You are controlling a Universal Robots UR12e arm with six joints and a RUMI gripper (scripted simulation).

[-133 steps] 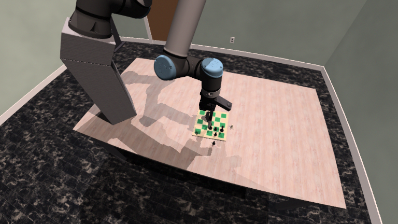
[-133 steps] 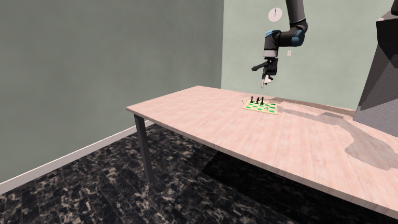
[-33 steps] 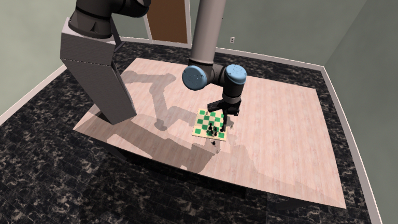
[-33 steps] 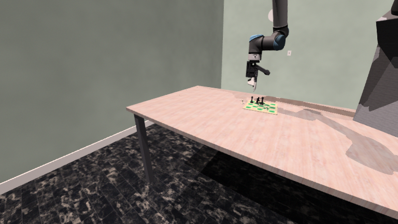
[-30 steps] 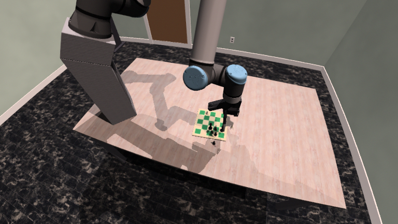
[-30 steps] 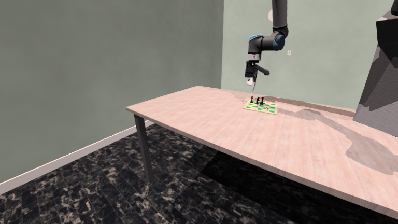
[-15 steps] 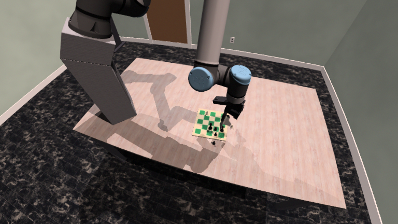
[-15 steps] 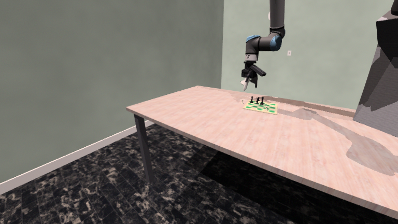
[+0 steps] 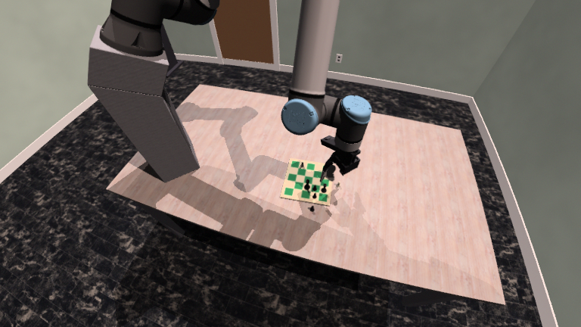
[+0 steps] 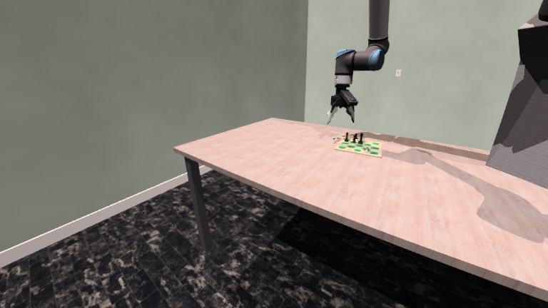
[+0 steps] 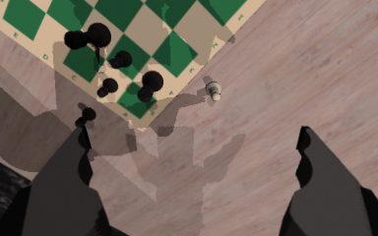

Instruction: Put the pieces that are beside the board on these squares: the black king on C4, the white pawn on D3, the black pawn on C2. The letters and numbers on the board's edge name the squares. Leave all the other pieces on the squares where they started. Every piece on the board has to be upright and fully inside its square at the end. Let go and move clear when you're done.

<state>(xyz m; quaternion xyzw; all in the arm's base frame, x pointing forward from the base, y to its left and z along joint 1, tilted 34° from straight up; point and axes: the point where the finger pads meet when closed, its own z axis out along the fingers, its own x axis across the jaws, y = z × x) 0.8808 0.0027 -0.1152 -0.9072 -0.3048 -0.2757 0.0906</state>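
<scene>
The green and cream chessboard (image 9: pixel 305 183) lies on the wooden table and also shows in the wrist view (image 11: pixel 133 44). My gripper (image 11: pixel 193 127) (image 9: pixel 331 173) (image 10: pixel 341 117) is open and empty. It hangs above the table just off the board's near corner. The white pawn (image 11: pixel 213 90) (image 9: pixel 337 185) stands upright on the table beside the board's numbered edge, ahead of my fingers. A black pawn (image 11: pixel 86 117) (image 9: pixel 312 208) stands on the table beside the lettered edge, close to my left finger in the wrist view. Several black pieces (image 11: pixel 120 61) cluster on the board's corner squares; the tallest (image 11: pixel 94 36) looks upright.
One more small piece (image 9: pixel 302 163) stands on the board's far edge row. The robot's grey base column (image 9: pixel 137 91) rises at the table's left side. The table edge (image 10: pixel 282 195) is far from the board.
</scene>
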